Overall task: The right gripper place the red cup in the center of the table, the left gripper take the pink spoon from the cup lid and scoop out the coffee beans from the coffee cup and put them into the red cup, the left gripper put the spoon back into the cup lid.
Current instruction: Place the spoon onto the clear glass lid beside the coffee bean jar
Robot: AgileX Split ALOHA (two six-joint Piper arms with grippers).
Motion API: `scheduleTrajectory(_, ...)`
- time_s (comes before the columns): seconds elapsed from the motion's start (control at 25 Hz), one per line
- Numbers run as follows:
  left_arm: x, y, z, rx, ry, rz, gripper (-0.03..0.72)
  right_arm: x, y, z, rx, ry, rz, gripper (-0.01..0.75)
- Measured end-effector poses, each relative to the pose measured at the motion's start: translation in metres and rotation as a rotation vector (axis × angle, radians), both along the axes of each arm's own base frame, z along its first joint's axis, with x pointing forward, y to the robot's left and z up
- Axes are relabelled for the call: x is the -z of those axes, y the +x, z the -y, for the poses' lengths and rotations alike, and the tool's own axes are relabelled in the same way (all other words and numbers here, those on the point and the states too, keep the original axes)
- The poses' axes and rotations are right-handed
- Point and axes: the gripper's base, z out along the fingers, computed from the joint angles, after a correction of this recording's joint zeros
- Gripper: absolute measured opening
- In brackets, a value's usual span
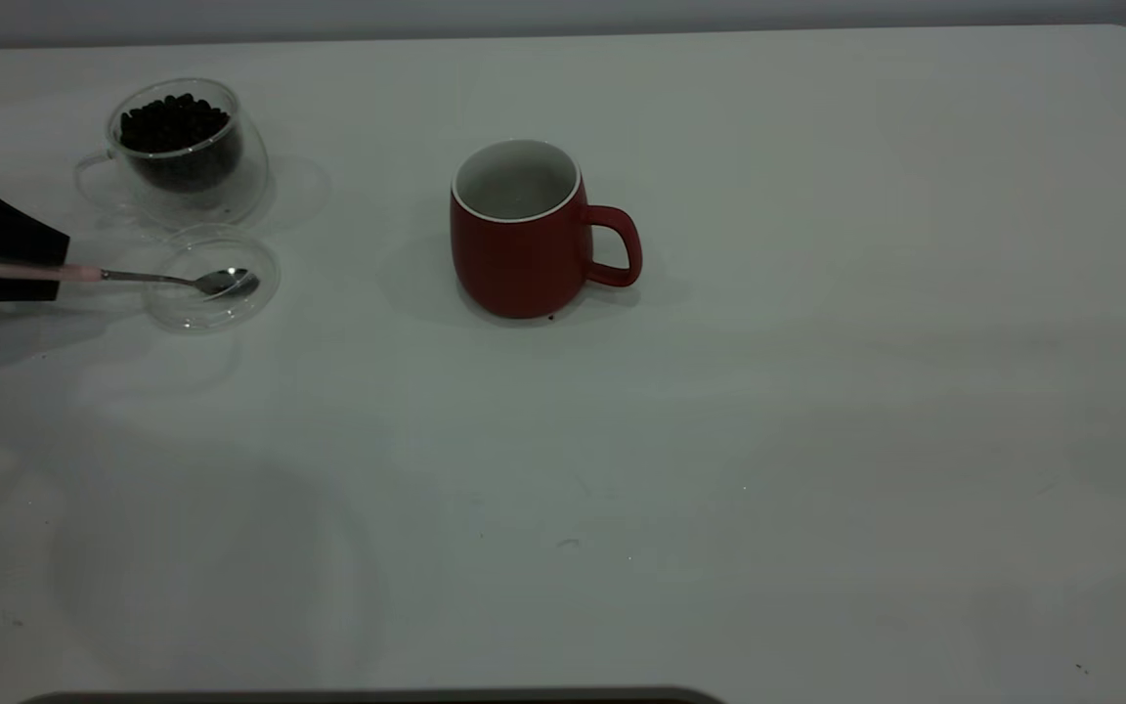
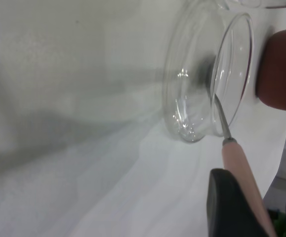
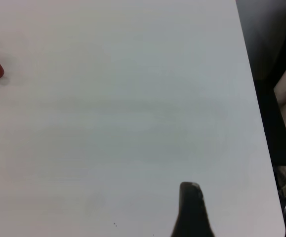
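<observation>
One black tapered left gripper [image 1: 30,271] is opening around my pale pink-handled metal spoon [image 1: 123,277], bowl resting in the flat glass lid [image 1: 216,303]. I should finish opening, then back away from the spoon. Right gripper's opening: wide.

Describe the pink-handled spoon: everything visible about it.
The small teaspoon with a shiny metal bowl, thin metal neck and pale pink handle lies roughly level. Its bowl rests inside the flat round transparent glass lid on the white table. The handle points away from the red mug, and its end lies at the tip of the black left hand, whose fingers flank it in the left wrist view.
</observation>
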Motion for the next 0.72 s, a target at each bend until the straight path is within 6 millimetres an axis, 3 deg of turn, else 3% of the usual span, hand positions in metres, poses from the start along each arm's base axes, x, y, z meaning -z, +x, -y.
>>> scheduleTrajectory(0.28, -0.0002, 0.0002, -0.0001, 0.0, 0.0, 0.001, 0.374, 0.0, 0.0, 0.0, 0.0, 0.0, 0.0, 0.581)
scheduleTrajectory(0.72, 0.0, -0.0012, -0.0007, 0.011, 0.001, -0.003, 0.498, 0.0, 0.0, 0.0, 0.0, 0.0, 0.0, 0.581)
